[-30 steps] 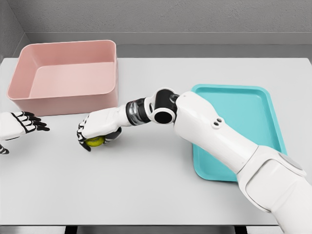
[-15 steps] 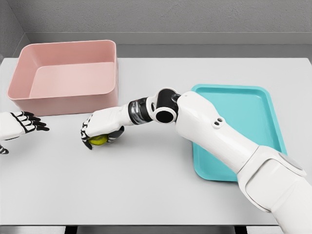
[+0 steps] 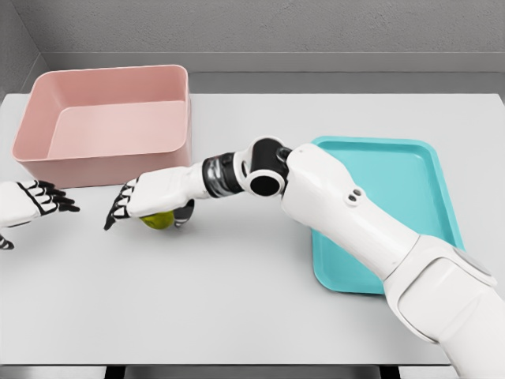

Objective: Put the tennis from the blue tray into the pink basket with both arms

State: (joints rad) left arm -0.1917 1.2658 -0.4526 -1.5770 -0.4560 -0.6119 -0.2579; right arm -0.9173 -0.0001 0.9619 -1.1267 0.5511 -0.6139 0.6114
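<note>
yellow-green tennis ball (image 3: 158, 220), round, on table (image 3: 237, 300)

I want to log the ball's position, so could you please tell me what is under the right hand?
The tennis ball sits on the table beneath the right hand, whose fingers are spread. The palm covers the ball's top.

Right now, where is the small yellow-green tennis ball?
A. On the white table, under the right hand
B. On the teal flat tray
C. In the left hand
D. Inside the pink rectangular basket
A: the small yellow-green tennis ball lies on the white table beneath the right hand, whose fingers are spread, outside both the pink rectangular basket and the teal flat tray.
</note>
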